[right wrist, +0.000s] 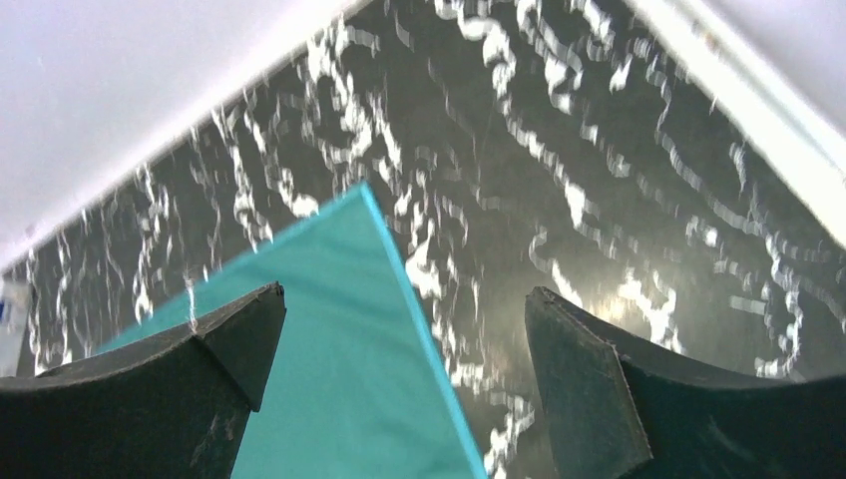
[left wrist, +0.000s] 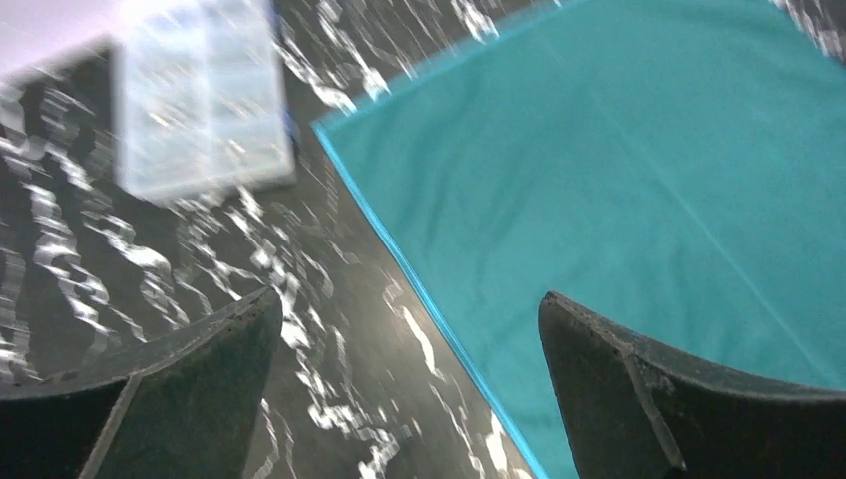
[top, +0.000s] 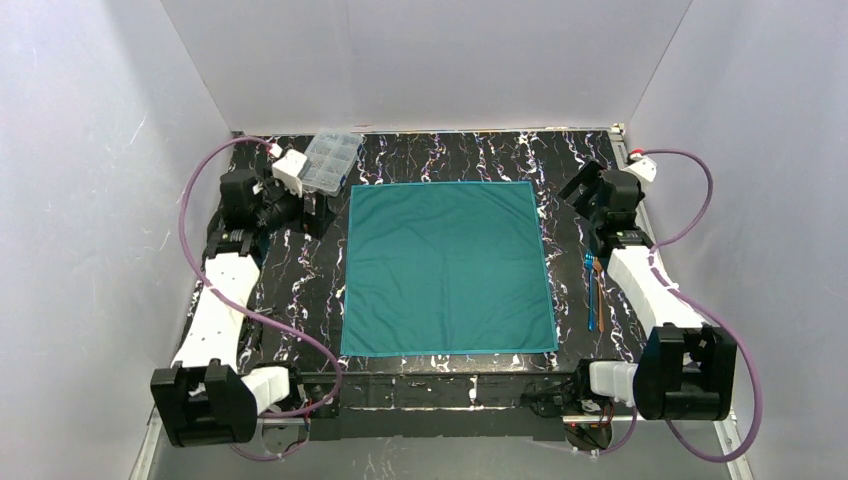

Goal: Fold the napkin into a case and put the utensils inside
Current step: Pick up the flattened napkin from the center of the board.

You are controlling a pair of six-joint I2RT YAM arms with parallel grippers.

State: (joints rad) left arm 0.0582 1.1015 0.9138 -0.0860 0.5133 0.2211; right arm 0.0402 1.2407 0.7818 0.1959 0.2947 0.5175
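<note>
A black table [top: 310, 265] veined with white marbling is spreading beneath both pairs of jaws, showing partly bare between the left jaws and running on ahead of the right jaws to its far edge. Plain white walls are closing it in: a back wall [top: 430, 60] is standing beyond both pairs of jaws, a left wall [top: 80, 200] is rising outboard of the left jaws, and a right wall [top: 760, 120] is rising outboard of the right jaws. Soft, even light is washing the walls and glinting palely on the tabletop just ahead of the right jaws, toward their right side.
</note>
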